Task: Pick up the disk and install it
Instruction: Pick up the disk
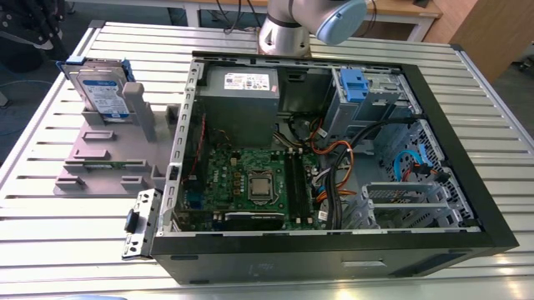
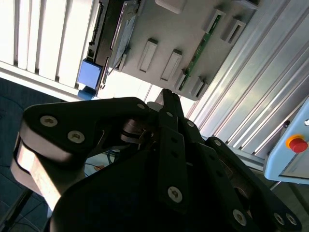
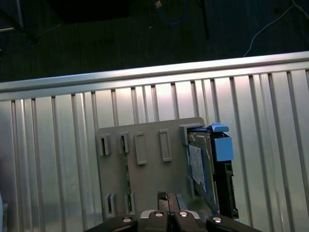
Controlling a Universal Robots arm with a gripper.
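The exterior view looks down at a slant from high and some way off. The open computer case (image 1: 467, 187) takes the middle and right of its frame, the grey holder (image 1: 100, 156) with the disk (image 1: 104, 94) stands at upper left, and the arm (image 1: 288, 31) is at top centre.

The first wrist view faces almost straight down on the holder (image 3: 145, 164) and the disk (image 3: 205, 169), from well above, past the tip of the gripper (image 3: 164, 195).

The second wrist view sits close behind the gripper (image 2: 166, 96) and looks tilted along its black body to the holder (image 2: 183, 29).

All three views share the holder, the disk and the slatted table (image 1: 50, 187).
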